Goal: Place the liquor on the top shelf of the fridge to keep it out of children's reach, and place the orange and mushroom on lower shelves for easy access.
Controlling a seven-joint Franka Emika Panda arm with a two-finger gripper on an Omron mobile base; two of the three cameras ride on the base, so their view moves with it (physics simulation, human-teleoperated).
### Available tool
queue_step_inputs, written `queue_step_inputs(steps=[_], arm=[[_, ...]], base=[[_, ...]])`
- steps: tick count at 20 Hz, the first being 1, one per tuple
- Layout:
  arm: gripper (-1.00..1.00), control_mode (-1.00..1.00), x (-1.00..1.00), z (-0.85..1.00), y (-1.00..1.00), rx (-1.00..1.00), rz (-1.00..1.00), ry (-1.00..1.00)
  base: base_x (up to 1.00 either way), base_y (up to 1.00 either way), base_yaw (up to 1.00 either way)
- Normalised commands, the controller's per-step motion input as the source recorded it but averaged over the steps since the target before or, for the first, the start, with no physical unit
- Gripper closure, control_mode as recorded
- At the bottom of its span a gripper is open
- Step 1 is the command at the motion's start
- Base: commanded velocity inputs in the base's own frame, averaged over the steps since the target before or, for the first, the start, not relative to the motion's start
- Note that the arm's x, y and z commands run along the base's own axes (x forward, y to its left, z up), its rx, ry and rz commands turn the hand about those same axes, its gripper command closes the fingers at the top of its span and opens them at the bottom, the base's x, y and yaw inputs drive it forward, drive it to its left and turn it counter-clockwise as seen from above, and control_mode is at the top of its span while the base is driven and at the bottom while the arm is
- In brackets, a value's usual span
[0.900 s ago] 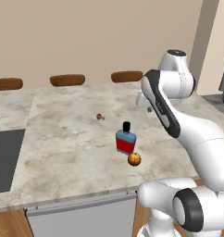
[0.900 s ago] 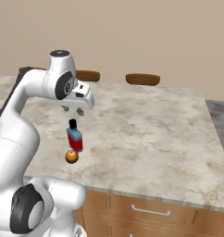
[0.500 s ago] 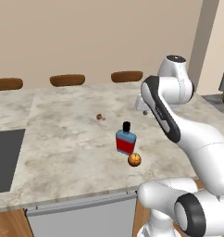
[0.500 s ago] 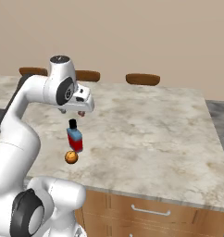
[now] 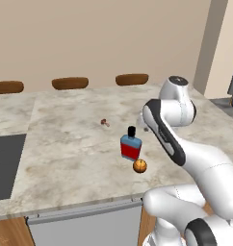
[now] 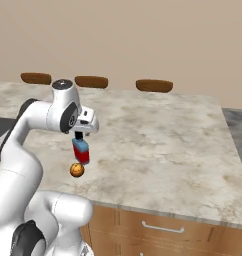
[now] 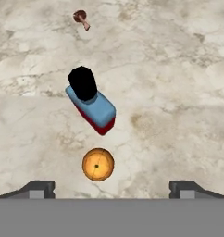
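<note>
Since the earlier frame our arm has come down lower over the counter [image 5: 65, 144], and our gripper [image 7: 111, 187] now hangs above the liquor [image 7: 90, 104] with jaws spread wide, holding nothing. In the hand view the bottle stands upright at centre, the orange [image 7: 98, 164] just beside it at six o'clock, the mushroom [image 7: 80, 18] well apart at twelve. We judge the wide jaws prepare a grasp.

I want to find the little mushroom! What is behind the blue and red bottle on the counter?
Behind the liquor bottle the mushroom lies on the marble counter, apart from it. The orange sits in front. The robot's arm covers some counter to the bottle's right.
</note>
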Motion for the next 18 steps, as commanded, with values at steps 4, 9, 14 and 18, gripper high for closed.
queue_step_inputs(steps=[4,9,14,18], arm=[[-1.0,-1.0,0.0,-0.42,0.26,0.0,0.07,0.0],[-1.0,-1.0,0.0,-0.36,0.14,0.0,0.09,-0.09],[-1.0,-1.0,0.01,-0.25,0.1,0.01,0.11,-0.2],[-1.0,-1.0,0.2,-0.27,0.0,0.05,0.1,-0.18]], base=[[0.0,0.0,0.0],[0.0,0.0,0.0],[0.0,0.0,0.0],[0.0,0.0,0.0]])
